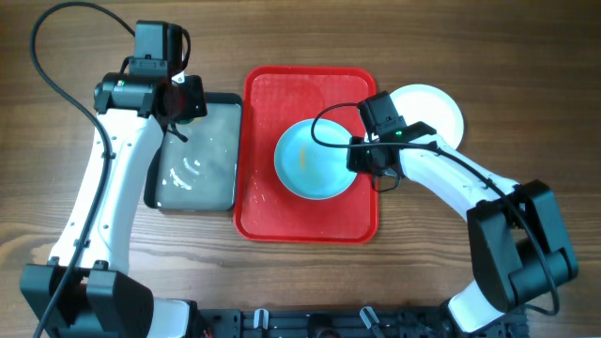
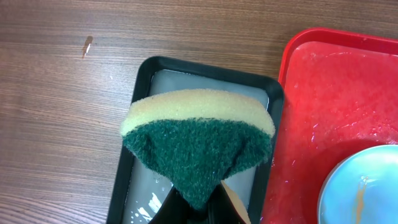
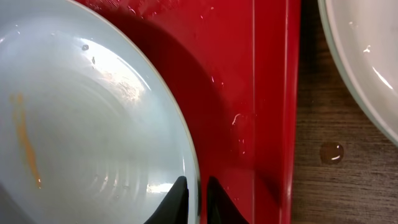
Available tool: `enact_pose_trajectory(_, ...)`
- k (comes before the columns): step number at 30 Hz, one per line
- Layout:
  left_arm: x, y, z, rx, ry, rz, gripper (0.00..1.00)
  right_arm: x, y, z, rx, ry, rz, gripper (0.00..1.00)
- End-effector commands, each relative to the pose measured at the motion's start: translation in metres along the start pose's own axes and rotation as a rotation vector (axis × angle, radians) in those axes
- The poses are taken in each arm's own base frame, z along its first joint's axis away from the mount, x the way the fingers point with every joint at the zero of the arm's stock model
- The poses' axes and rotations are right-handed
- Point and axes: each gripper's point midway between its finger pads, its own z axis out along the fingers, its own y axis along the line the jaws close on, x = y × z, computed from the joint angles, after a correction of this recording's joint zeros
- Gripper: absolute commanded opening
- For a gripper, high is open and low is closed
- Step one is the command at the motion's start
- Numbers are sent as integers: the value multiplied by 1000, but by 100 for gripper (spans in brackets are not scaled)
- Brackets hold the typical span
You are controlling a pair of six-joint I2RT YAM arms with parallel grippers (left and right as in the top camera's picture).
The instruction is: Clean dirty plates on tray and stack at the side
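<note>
A pale blue plate (image 1: 315,160) (image 3: 93,124) lies in the red tray (image 1: 263,202) (image 3: 249,93), with an orange smear (image 3: 25,143) on its inner face. My right gripper (image 1: 362,160) (image 3: 198,199) is closing on this plate's right rim, one finger inside and one outside. A white plate (image 1: 437,108) (image 3: 367,62) sits on the table just right of the tray. My left gripper (image 1: 183,99) (image 2: 199,208) is shut on a yellow and green sponge (image 2: 199,137), held above the dark pan (image 1: 197,160) (image 2: 149,65).
The dark pan holds shallow water and stands against the tray's left side. The tray floor (image 2: 336,93) is wet. A water drop (image 3: 331,153) lies on the wooden table between the tray and the white plate.
</note>
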Motion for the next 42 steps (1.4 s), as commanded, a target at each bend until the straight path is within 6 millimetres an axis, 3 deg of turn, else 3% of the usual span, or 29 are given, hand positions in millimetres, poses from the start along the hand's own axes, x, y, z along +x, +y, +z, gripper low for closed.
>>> enact_pose_trajectory(1, 3, -1, 4, 0, 12, 23, 4, 1, -3, 2, 13, -2, 45, 10)
enact_pose_trajectory(5, 3, -1, 4, 0, 12, 23, 4, 3, 0, 3, -4, 8, 48, 4)
enact_pose_trajectory(12, 2, -1, 4, 1, 10, 23, 4, 2, 14, 2, -75, 16, 28, 4)
enact_pose_trajectory(25, 2, -1, 4, 1, 10, 23, 4, -5, 18, 2, -92, -10, 25, 6)
enact_pose_trajectory(28, 2, -1, 4, 1, 10, 23, 4, -5, 18, 2, -91, -13, 22, 25)
enact_pose_trajectory(31, 2, -1, 4, 1, 10, 23, 4, -15, 19, 1, -93, -59, -27, 31)
enact_pose_trajectory(36, 2, -1, 4, 1, 10, 23, 4, -19, 14, 1, -60, -82, -23, 29)
enact_pose_trajectory(42, 2, -1, 4, 1, 10, 23, 4, -19, 12, 2, -53, -84, -23, 19)
